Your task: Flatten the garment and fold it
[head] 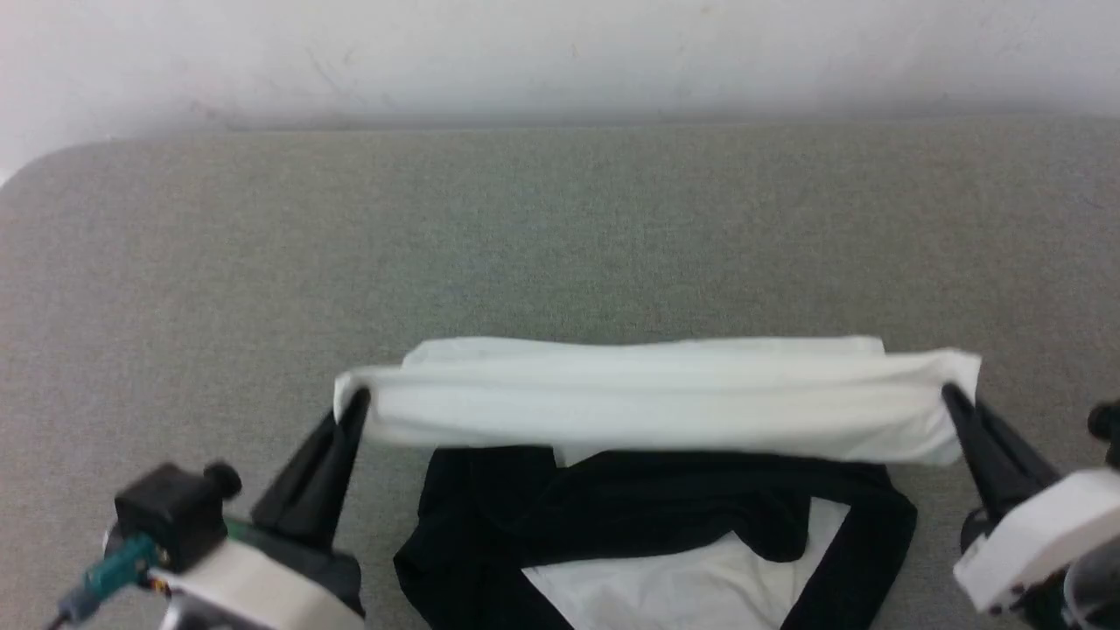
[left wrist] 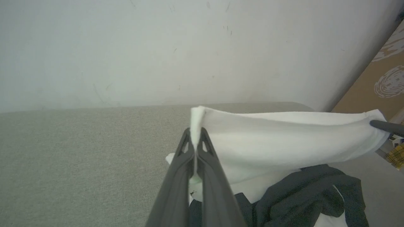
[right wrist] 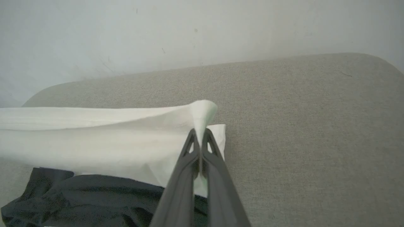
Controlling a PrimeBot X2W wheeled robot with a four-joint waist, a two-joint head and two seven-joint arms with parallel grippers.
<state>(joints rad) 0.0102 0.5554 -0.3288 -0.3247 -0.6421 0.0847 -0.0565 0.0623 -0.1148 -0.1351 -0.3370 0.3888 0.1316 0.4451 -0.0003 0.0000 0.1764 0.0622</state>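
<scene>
The garment (head: 656,411) lies on the grey table (head: 560,236) near its front edge, its white body stretched into a raised band between my two grippers. Its black sleeves (head: 630,507) lie crossed over the white cloth below that band. My left gripper (head: 357,401) is shut on the band's left corner, and the left wrist view shows the white cloth (left wrist: 252,142) pinched between its fingers (left wrist: 176,176). My right gripper (head: 949,394) is shut on the right corner; in the right wrist view the white edge (right wrist: 126,135) runs off to the left from its fingers (right wrist: 217,176).
A pale wall (head: 560,52) stands behind the table's far edge. Bare grey surface stretches beyond the garment and to both sides. A brown cardboard panel (left wrist: 378,91) with printed swirls shows at the right of the left wrist view.
</scene>
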